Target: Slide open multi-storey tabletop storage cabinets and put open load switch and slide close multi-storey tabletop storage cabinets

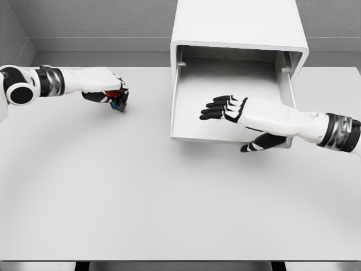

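A white storage cabinet (pixel 240 25) stands at the back centre of the table, its drawer (pixel 186 134) slid out toward me and showing a bare floor. My right hand (pixel 225 108) hovers over the drawer's front part, fingers stretched out to the left and holding nothing, its thumb hanging below the drawer's front edge. At the left, my left hand (pixel 110 93) is curled around a small red, blue and black load switch (pixel 117 101), just above or on the tabletop; I cannot tell which.
The grey table (pixel 169 203) spreads wide in front of the cabinet. Its front edge runs along the bottom of the view. A grey wall rises behind the cabinet.
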`<state>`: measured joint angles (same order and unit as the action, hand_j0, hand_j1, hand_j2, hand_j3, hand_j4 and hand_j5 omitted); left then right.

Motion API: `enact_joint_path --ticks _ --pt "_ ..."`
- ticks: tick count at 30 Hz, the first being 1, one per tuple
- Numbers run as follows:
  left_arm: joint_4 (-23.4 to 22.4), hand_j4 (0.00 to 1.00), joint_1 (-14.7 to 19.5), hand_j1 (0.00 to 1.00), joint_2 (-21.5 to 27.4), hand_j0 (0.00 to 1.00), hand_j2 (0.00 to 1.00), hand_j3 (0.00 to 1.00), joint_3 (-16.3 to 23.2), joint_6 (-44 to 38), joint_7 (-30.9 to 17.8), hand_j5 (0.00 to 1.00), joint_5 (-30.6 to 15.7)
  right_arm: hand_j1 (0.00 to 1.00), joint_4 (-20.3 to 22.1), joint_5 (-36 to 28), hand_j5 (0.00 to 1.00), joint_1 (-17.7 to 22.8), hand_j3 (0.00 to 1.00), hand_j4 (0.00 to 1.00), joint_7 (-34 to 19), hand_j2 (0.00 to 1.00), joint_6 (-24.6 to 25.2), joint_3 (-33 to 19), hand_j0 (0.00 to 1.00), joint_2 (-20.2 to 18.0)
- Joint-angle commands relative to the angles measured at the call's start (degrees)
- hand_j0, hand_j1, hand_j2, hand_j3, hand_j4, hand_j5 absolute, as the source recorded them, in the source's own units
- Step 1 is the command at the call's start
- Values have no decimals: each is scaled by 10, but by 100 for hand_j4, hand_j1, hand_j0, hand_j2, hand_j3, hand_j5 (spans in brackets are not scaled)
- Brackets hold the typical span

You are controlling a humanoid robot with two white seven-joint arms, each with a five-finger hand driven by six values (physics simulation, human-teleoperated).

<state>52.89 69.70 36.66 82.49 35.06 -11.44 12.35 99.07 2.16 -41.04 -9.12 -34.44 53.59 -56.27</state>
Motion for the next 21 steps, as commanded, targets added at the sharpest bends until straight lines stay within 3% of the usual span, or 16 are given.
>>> enact_joint_path --ticks 1,5,13,21 --pt "17 42 0 42 11 42 42 42 -2 -1 0 42 -3 100 1 -20 100 1 100 100 1 100 -6 -3 100 -1" --pt "47 42 0 42 30 42 42 42 -2 -1 0 42 -3 100 2 -25 100 1 100 100 1 100 -6 -1 100 1" --pt "111 41 -1 41 49 41 41 41 -2 -1 1 41 -4 100 2 -100 100 -3 100 100 2 100 -6 -3 100 -13" --pt "209 40 11 40 84 40 40 40 -4 -1 1 40 -4 100 4 -141 100 -4 100 100 8 100 -6 -3 100 -31"
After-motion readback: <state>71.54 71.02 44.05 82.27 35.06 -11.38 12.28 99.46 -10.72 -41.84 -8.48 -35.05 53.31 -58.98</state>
